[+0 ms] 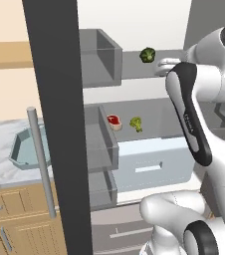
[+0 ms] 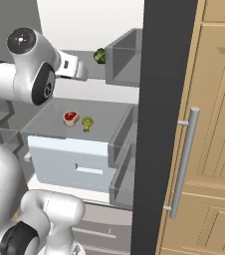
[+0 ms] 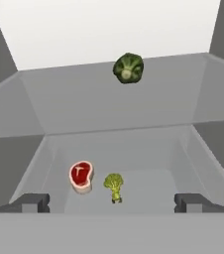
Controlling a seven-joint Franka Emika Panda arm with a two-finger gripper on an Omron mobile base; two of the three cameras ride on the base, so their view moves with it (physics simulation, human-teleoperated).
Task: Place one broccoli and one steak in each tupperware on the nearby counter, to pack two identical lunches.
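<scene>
The tupperware (image 1: 27,149), a pale teal tray with cut corners, sits on the marbled counter (image 1: 0,172) off to the left of the open fridge, with nothing in it that I can see from here. The dark fridge door (image 1: 55,124) stands edge-on between that tray and the shelves, so anything carried out must swing round it.

Inside, on the middle shelf (image 1: 149,117), a steak (image 3: 81,175) lies just beside a small broccoli (image 3: 114,185), close but apart. A second, rounder broccoli (image 3: 129,68) rests on the upper shelf (image 3: 109,99), towards the back.

The gripper (image 3: 112,202) hangs in front of the fridge interior with its fingertips spread wide and nothing between them.

My worry is the pair on the middle shelf: they sit so near each other that fingers closing on one may nudge or drag the other. A low reach could also clip the shelf edge, and a wide swing out could strike the door.
</scene>
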